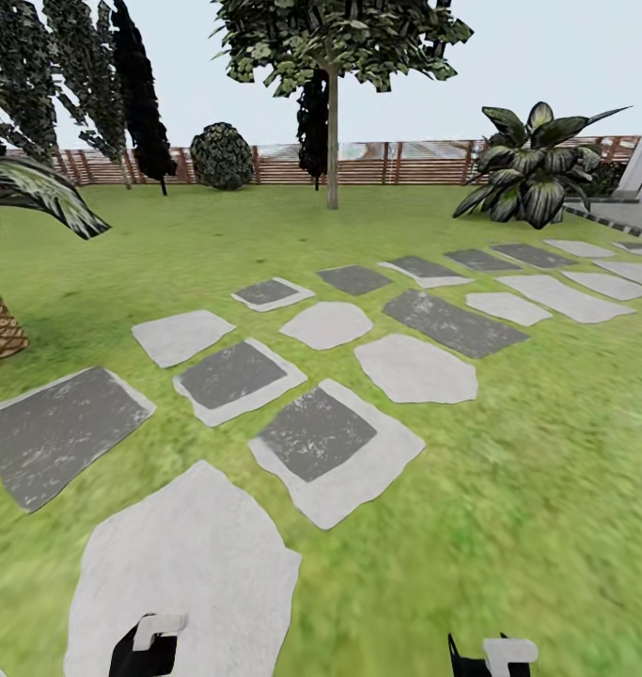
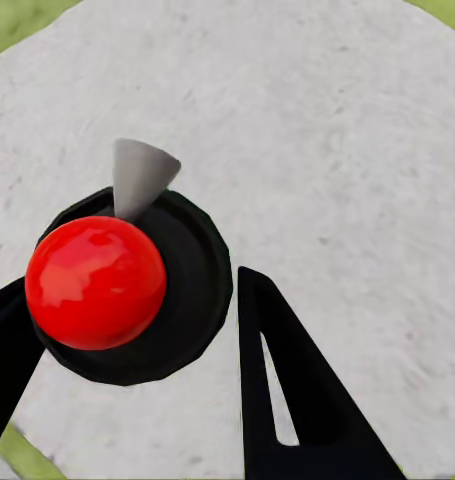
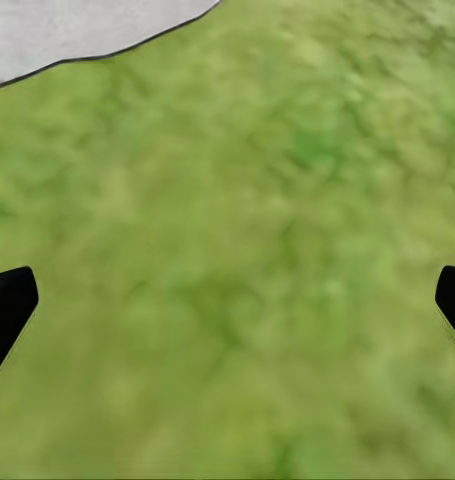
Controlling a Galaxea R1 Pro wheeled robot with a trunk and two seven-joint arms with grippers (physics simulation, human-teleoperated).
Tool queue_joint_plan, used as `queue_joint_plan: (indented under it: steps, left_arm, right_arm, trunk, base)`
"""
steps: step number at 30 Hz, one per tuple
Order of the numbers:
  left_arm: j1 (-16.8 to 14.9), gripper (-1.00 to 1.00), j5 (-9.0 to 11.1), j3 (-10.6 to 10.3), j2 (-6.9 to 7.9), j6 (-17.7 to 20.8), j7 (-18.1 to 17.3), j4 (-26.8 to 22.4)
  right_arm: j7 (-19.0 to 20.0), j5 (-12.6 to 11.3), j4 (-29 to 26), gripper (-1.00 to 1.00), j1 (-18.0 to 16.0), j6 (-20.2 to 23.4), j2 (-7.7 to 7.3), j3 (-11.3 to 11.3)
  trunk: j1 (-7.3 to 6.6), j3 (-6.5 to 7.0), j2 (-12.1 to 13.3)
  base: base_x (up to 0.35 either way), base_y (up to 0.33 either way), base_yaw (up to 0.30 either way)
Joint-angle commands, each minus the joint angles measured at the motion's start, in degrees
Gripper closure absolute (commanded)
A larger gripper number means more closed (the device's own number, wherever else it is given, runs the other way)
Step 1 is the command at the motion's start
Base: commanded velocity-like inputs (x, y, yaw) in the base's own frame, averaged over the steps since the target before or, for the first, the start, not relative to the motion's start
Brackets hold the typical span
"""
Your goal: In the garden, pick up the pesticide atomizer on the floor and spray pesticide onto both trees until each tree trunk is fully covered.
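The atomizer (image 2: 127, 285) sits between the left gripper's (image 2: 137, 350) two black fingers, seen from above in the left wrist view: a round black body, a glossy red ball on top and a small grey cone nozzle poking out to one side. It hangs over a pale stone slab (image 2: 327, 130). The fingers flank the black body closely and seem to touch it, so I judge the gripper closed on it — though how firm the hold is cannot be read from here.

It looks like hard plastic, stiff and smooth, so likely light but slippery under the pads. The red ball is rounded and shiny — a poor place to pinch. The black body below it gives the wider, more even surface, and that is where the fingers lie. The nozzle is thin and best left free, pointing away from the fingers so the spray is not blocked.

The right gripper (image 3: 227, 310) hangs open and empty over grass (image 3: 247, 250), its fingertips wide apart at the frame edges.

In the head view both wrists show at the bottom edge, stepping stones (image 1: 316, 437) run across the lawn, and a tree (image 1: 332, 141) with a pale bare trunk stands well away near the wooden fence (image 1: 377, 162). A broad-leaf plant (image 1: 532, 169) grows off to the right.
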Motion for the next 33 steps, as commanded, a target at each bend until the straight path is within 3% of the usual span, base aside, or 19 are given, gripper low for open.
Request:
queue_joint_plan:
  steps: [1, 33]
  left_arm:
    - [0.0, 1.0, -0.6, 0.3, -0.02, -0.2, 0.2, 0.1]
    - [0.0, 1.0, -0.6, 0.3, -0.1, -0.2, 0.2, 0.1]
  right_arm:
    - [-0.2, 0.3, 0.0, -1.0, 0.0, -0.1, 0.01, -0.1]
    - [-0.2, 0.4, 0.1, -1.0, 0.0, -0.1, 0.01, 0.0]
  trunk:
    - [0.03, -0.05, 0.0]
    - [0.03, -0.05, 0.0]
  base:
    - [0.339, 0.0, 0.0]
    - [0.339, 0.0, 0.0]
